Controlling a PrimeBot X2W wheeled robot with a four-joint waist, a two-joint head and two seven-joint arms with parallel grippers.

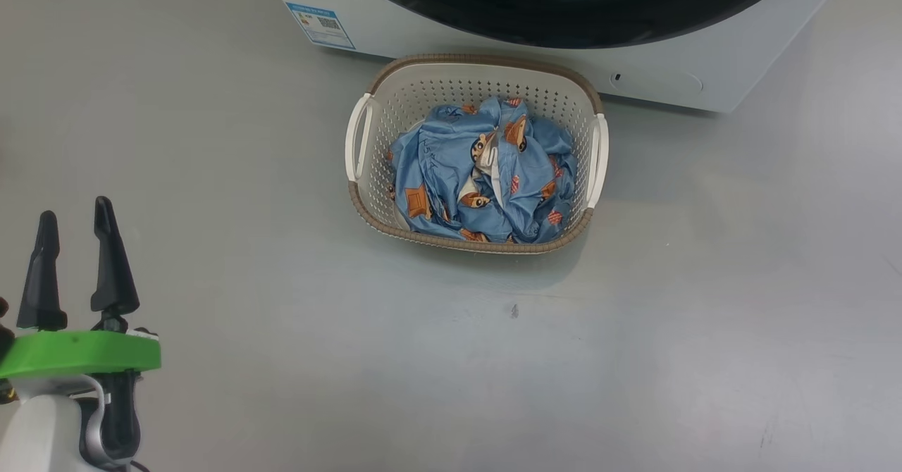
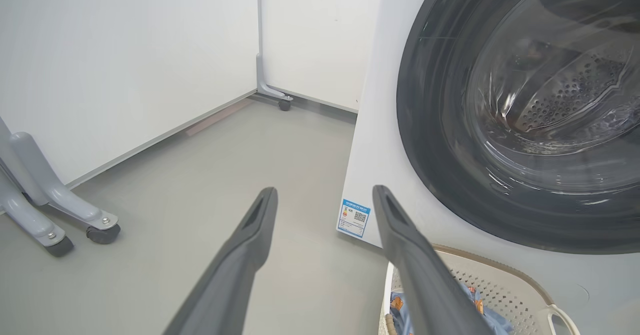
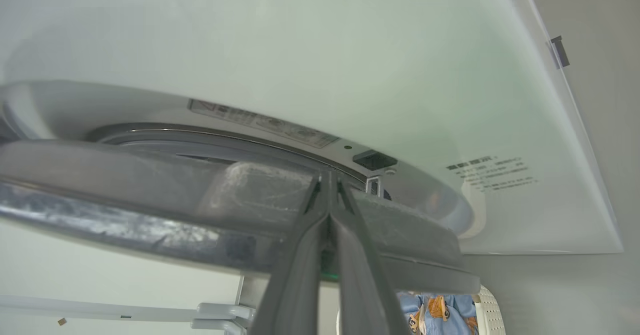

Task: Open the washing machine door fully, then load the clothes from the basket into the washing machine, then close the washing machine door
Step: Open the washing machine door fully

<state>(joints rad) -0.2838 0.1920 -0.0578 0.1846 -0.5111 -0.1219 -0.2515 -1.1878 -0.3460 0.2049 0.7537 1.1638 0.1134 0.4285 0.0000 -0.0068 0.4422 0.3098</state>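
Note:
The white washing machine (image 1: 437, 35) stands at the top of the head view, its black-rimmed door (image 1: 564, 0) above the basket (image 1: 437, 91). The cream basket sits on the floor against the machine and holds the blue printed clothes (image 1: 486, 176). My left gripper (image 1: 76, 208) hovers open and empty at the lower left, well away from the basket. In the left wrist view the open left gripper (image 2: 325, 190) faces the machine's left corner. In the right wrist view my right gripper (image 3: 327, 177) is shut, its tips at the edge of the door (image 3: 150, 185) beside the latch. The door stands slightly off the machine front (image 3: 350, 50).
Grey wheeled stand legs (image 2: 60, 220) stand on the floor to the left, by white wall panels. Another caster (image 2: 284, 105) sits at the wall corner behind the machine. A blue label (image 1: 322, 25) marks the machine's lower left corner. Open grey floor (image 1: 493, 359) lies before the basket.

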